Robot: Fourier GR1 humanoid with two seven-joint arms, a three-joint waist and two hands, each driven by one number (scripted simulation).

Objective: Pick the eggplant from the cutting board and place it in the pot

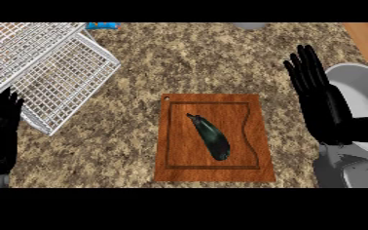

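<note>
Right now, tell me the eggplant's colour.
Very dark, nearly black with a teal sheen; the eggplant shows in the head view.

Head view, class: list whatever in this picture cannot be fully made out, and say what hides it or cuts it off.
- Pot: part of its pale rim shows; the right hand covers the rest and the right edge cuts it off. Its inside is partly seen.
- Left hand: cut off by the left edge.
- Blue object and grey object: cut off at the top, too little to name.
- Wire rack: runs past the left edge.
</note>
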